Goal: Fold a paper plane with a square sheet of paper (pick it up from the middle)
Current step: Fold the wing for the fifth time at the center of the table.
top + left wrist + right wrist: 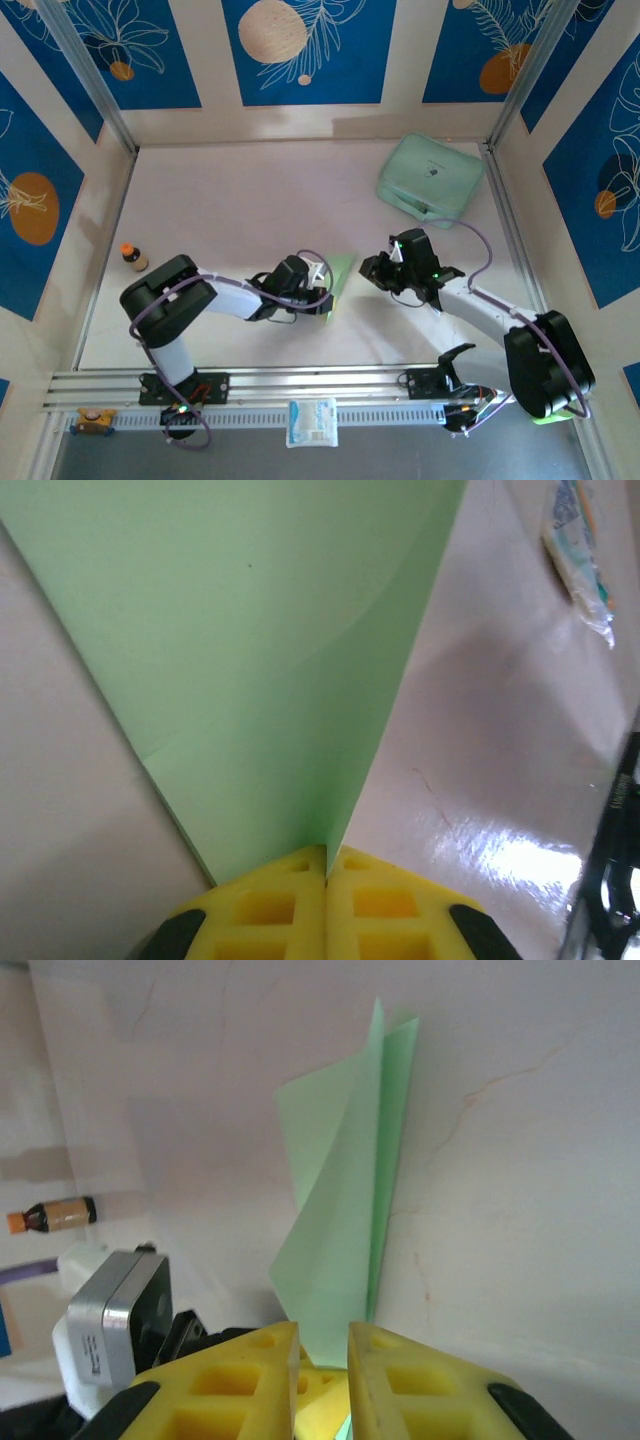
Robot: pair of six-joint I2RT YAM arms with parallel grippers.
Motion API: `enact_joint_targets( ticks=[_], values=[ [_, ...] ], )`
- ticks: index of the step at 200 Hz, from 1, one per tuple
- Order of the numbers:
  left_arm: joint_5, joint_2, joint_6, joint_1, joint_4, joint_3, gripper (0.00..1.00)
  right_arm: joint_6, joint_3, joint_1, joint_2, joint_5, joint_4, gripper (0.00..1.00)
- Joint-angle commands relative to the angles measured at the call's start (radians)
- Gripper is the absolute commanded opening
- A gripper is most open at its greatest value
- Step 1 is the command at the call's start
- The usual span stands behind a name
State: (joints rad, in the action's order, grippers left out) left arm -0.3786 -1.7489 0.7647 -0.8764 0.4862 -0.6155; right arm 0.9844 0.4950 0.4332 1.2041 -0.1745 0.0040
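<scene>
The light-green sheet of paper (340,275) stands on edge mid-table, folded into a narrow pointed shape with a centre crease. My left gripper (322,283) is shut on its lower edge. In the left wrist view the yellow fingertips (326,865) meet on the paper (250,660), which fans out ahead. My right gripper (372,270) faces the paper from the right. In the right wrist view its jaws (323,1345) stand a narrow gap apart. The folded paper (345,1220) rises just beyond them, and the left gripper's yellow fingers (325,1390) show in the gap.
A thick mint-green case (430,177) lies at the back right. A small brown bottle (133,257) stands at the left edge. A white-and-blue packet (312,421) rests on the front rail between the arm bases. Metal posts and walls frame the table.
</scene>
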Motion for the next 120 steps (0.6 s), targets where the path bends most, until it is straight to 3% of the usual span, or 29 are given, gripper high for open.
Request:
enact_joint_targets(
  ticks=[1,120],
  values=[
    [-0.056,-0.070,0.052,0.009,0.025,0.039,0.00,-0.061,-0.011,0.022,0.044,-0.103,0.078,0.18],
    [-0.091,-0.083,0.139,0.052,0.128,0.105,0.00,-0.113,0.096,0.053,0.320,-0.267,0.215,0.12]
  ],
)
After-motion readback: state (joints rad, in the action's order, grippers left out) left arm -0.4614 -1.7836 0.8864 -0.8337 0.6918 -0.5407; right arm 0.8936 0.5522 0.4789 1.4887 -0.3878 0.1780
